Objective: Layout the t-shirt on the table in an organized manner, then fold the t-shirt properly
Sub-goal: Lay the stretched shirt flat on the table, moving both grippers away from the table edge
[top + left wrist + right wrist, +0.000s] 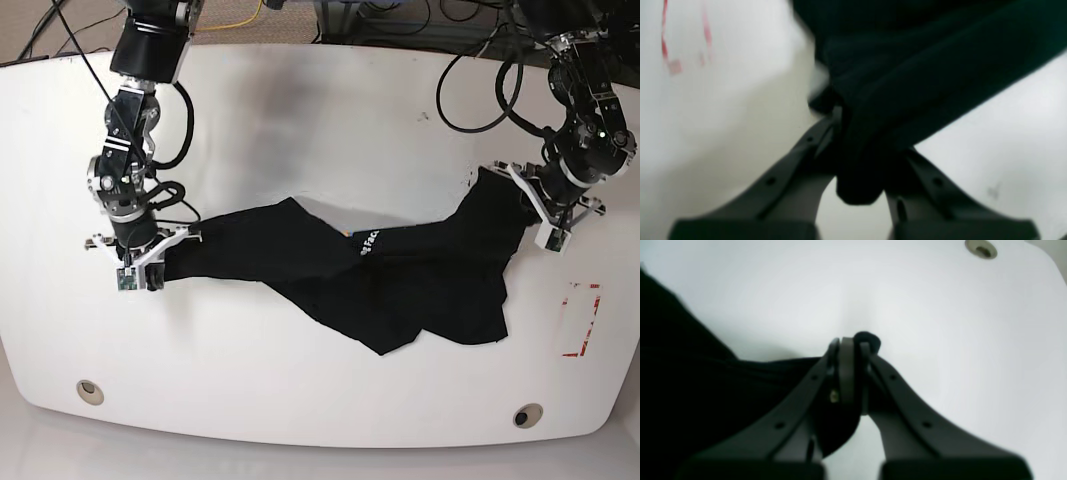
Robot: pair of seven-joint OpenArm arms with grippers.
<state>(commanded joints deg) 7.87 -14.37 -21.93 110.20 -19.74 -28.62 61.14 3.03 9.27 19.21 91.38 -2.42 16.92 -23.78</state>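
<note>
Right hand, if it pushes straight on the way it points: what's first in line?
Right hand, shut on the t-shirt, has only bare table ahead; the way looks free, though depth is unclear.

Cables [400,20], perhaps yellow cord [240,18], beyond.

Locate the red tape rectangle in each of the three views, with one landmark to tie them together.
Left wrist: red tape rectangle at the upper left, blurred, on the table.
Right wrist: not in view; only bare white tabletop and a grommet hole at the top right.
Base: lower right, near the table edge, below the left gripper.
Shared landmark: the t-shirt, clamped in both grippers and seen in all three views.
</note>
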